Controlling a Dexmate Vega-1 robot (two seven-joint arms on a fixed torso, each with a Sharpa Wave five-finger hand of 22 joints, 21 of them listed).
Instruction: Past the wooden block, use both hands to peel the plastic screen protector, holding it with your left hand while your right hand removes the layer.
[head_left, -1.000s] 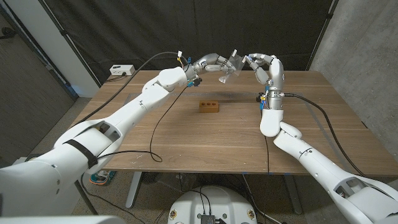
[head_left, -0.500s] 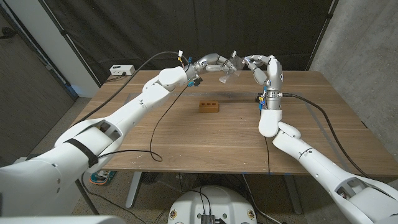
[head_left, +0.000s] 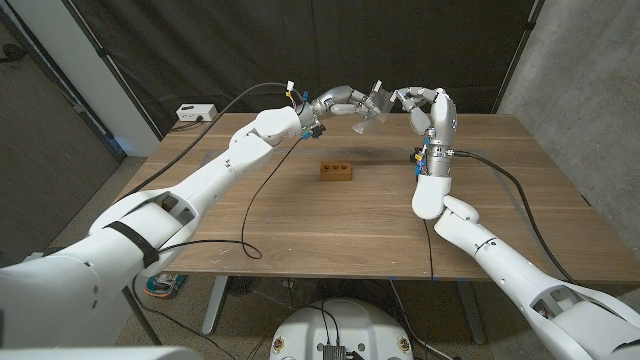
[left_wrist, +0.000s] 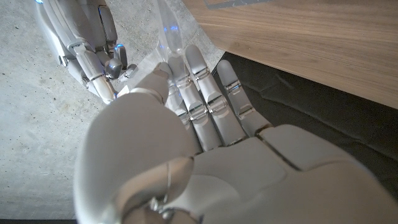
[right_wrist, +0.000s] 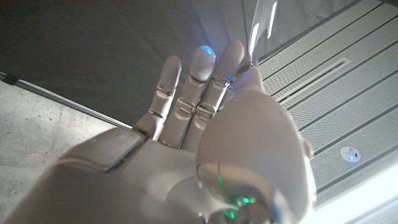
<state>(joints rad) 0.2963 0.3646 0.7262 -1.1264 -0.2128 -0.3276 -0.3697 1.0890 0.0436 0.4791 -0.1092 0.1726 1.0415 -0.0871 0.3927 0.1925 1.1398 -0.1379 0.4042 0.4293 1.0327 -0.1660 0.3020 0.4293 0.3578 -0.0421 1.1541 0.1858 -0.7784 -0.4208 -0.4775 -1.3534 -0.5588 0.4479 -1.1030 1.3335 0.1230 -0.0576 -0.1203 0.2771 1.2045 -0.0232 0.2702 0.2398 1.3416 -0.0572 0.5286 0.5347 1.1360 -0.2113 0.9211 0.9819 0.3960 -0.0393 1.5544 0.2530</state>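
A clear plastic screen protector (head_left: 374, 103) hangs in the air past the small wooden block (head_left: 336, 169), above the table's far edge. My left hand (head_left: 345, 100) holds its left side, fingers stretched along the sheet (left_wrist: 166, 34). My right hand (head_left: 424, 106) stands upright on the other side and pinches the sheet's right edge between thumb and fingertips (right_wrist: 244, 62). A clear strip of plastic (right_wrist: 263, 20) rises from that pinch. In the left wrist view the right hand (left_wrist: 87, 46) is close beside my left hand (left_wrist: 186, 143). The block has three holes and lies untouched on the table (head_left: 300, 220).
A white socket box (head_left: 195, 112) sits at the table's far left corner. A black cable (head_left: 250, 200) trails across the left half of the table. A concrete wall (head_left: 580, 60) stands to the right and a dark curtain hangs behind.
The right hand has edged a little toward the left hand and its forearm has drifted left. The sheet has tilted slightly between the hands. The left hand and the block have stayed put.
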